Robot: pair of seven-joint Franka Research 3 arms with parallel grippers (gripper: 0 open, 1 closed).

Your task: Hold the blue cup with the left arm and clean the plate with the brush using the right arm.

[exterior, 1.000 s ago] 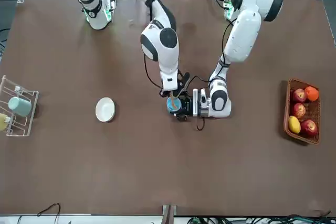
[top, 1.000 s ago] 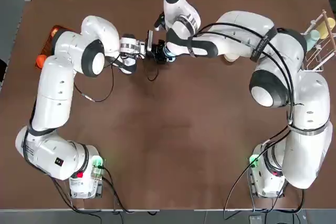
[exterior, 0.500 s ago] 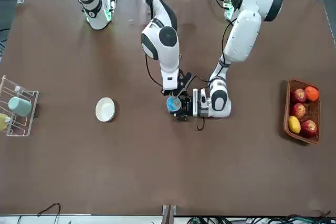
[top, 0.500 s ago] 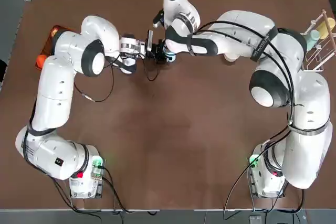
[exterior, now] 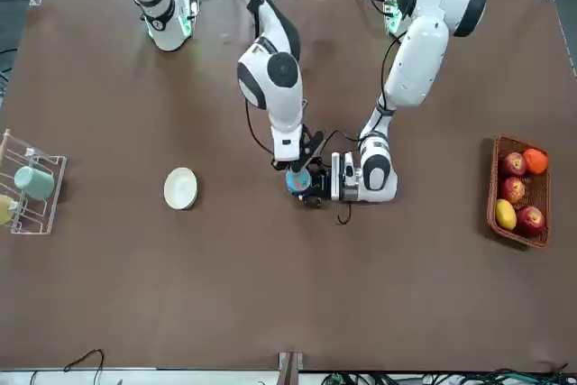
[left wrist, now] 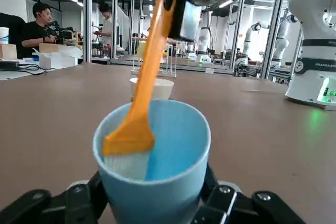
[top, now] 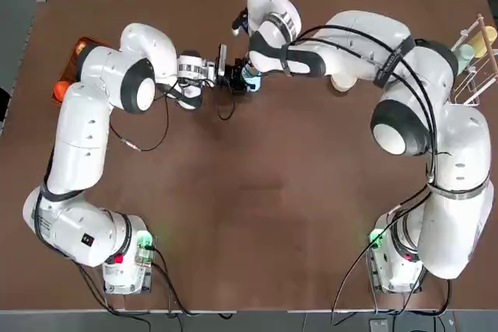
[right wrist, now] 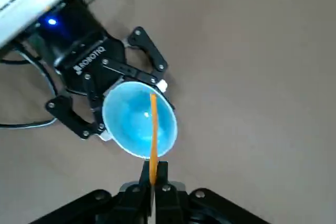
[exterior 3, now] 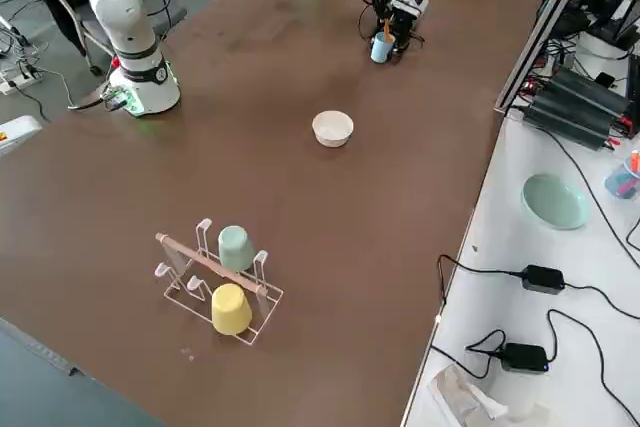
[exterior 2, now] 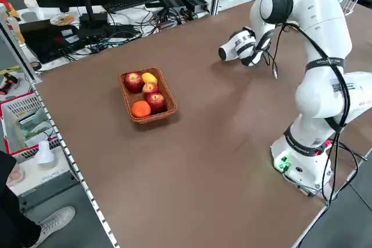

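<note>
My left tool [right wrist: 113, 106] clamps blue cup [left wrist: 152, 161] upright on tabletop [exterior: 270, 286]. My right tool [right wrist: 153, 174] pinches orange brush [left wrist: 149, 77], bristles inside cup. Plate [exterior: 180, 188] well apart.

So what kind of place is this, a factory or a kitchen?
More likely a robotics lab. Two white arms are mounted at a brown table. Beside it stands a bench of cables and power bricks, and more robot arms stand in the hall behind.
</note>
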